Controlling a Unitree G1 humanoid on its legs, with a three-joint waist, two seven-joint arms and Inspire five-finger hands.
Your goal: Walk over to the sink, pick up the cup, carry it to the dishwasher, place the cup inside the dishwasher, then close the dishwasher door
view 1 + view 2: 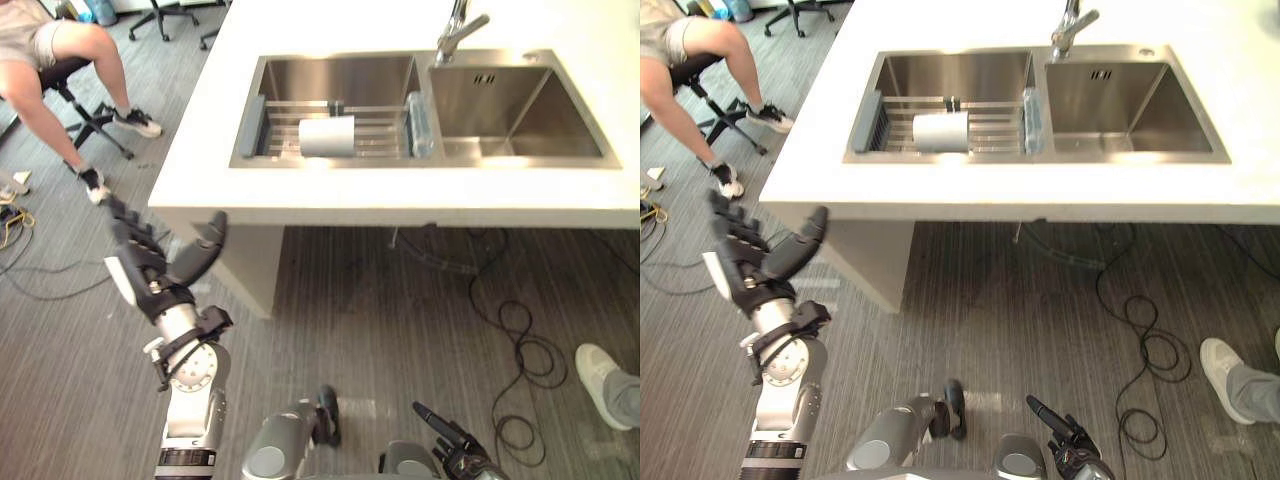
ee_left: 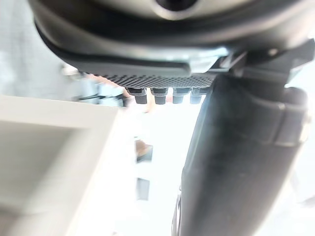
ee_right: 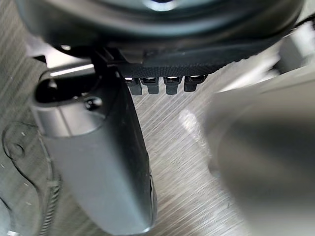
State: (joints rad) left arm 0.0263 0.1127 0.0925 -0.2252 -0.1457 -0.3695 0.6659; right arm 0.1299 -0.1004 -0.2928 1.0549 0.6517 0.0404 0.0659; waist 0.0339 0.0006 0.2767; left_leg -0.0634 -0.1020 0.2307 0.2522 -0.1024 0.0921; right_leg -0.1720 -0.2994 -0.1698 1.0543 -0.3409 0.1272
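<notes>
A white cup (image 1: 327, 136) lies on its side on a wire rack across the left basin of a steel double sink (image 1: 520, 158) set in a white counter. My left hand (image 1: 150, 265) is raised in front of the counter's near left corner, below the countertop, open with fingers spread and holding nothing. Low near the floor hangs my right hand (image 1: 455, 447), fingers straight and open. Neither hand touches the cup.
A faucet (image 1: 455, 35) stands behind the sink's divider. The white counter (image 1: 300, 205) has its front edge ahead of me and a support panel below its left corner. A seated person (image 1: 60, 70) is at far left, another person's shoe (image 1: 605, 385) at right.
</notes>
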